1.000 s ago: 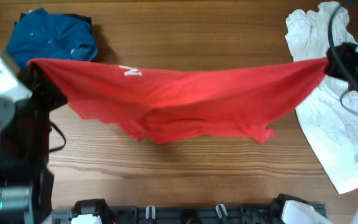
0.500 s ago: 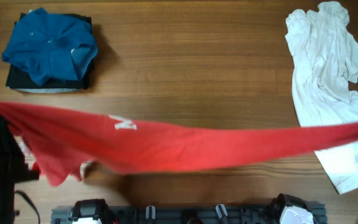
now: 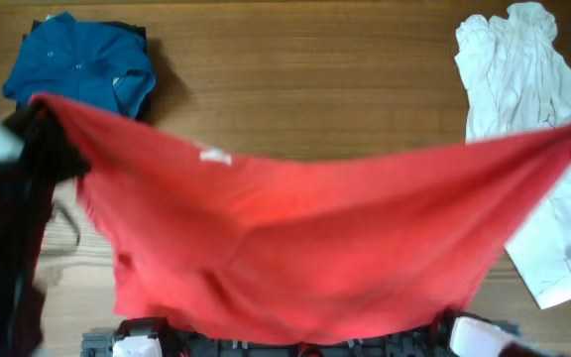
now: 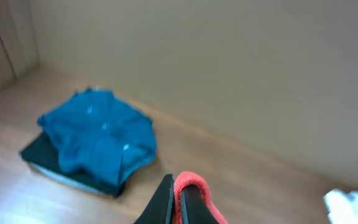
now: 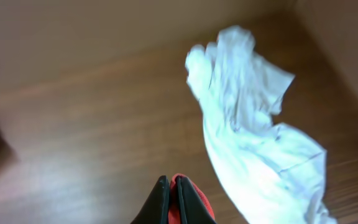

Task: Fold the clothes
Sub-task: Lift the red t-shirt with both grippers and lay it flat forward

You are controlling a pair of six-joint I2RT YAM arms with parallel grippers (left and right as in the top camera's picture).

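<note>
My left gripper [image 4: 178,190] and right gripper [image 5: 171,184] each pinch a corner of the red shirt [image 3: 295,248], stretched aloft, unfolded. The blue shirt [image 3: 79,61] looks folded; the white shirt [image 3: 521,94] lies crumpled.

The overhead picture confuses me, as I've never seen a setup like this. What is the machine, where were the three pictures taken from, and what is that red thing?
It is a robot with two arms at a wooden table, meant to fold clothes. One picture looks straight down from a fixed camera above; the other two come from a camera on each wrist, looking past that arm's own fingers. The red garment is stretched between the arms: the left tool is shut on one edge, the right tool on the other. On the table lie a blue shirt on a dark folded piece at the far left, and a crumpled white garment at the right.
</note>
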